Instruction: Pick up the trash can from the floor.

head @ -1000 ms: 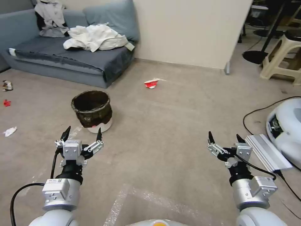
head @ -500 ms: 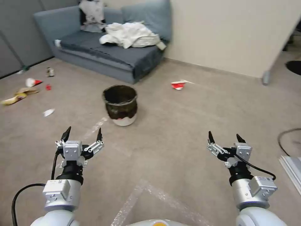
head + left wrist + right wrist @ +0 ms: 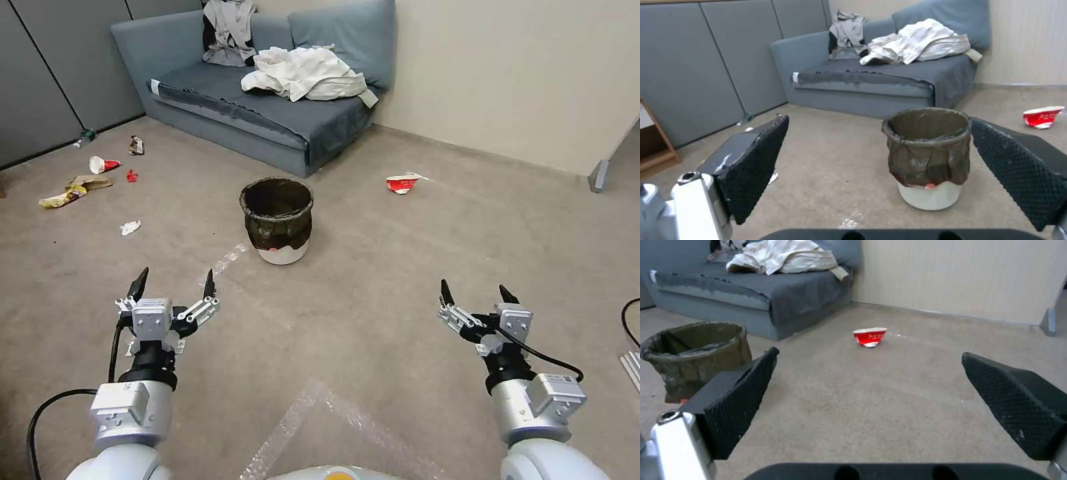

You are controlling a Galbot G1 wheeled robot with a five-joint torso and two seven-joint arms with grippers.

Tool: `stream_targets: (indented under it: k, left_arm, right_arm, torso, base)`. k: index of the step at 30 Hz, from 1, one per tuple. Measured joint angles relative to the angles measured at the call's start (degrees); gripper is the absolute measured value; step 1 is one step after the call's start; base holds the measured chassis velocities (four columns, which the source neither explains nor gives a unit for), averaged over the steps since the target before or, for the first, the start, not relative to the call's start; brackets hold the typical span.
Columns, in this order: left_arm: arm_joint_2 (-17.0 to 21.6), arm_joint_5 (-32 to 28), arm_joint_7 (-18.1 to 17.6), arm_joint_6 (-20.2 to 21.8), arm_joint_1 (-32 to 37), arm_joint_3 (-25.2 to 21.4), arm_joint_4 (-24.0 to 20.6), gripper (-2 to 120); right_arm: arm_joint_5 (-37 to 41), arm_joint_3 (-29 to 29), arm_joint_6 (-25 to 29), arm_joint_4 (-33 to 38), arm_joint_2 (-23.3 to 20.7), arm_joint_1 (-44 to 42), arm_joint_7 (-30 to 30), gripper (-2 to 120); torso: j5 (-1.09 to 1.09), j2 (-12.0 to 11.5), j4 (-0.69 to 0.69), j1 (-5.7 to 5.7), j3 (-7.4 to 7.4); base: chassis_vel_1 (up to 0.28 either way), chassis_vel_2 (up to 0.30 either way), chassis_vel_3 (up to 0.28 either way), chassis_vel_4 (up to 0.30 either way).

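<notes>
Trash can [image 3: 277,220] is sitting upright on the floor [image 3: 373,280], mouth facing straight up, so its long axis is vertical. It's a bit ahead of the robot and roughly centered, in front of the grey sofa [image 3: 267,100]. The dark bag is folded over the rim and hangs most of the way down, with the white base and a little red mark showing underneath.

Left gripper [image 3: 175,285] hovers above the carpet with its fingers spread wide, holding nothing. The can is ahead of it and off toward the robot's right, well apart, no contact. From the left wrist view the can [image 3: 928,156] shows up between the two black pads, closer to one of them.

Right gripper [image 3: 475,295] is likewise spread and empty, off on the other side, with the can ahead and to its left. A crushed red-and-white cup [image 3: 402,183] lies farther back near the wall.
</notes>
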Motion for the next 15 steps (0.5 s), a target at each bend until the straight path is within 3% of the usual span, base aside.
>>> stream_targets:
  k: [15]
  left_arm:
    - [-0.07,-0.08,-0.25,0.07,-0.13,-0.02,0.16,100]
  right_arm:
    - [-0.02,-0.17,0.03,-0.10,0.05,-0.03,-0.20,100]
  torso:
    - [0.00,0.00,0.00,0.00,0.00]
  base:
    - [-0.025,0.025,0.026,-0.024]
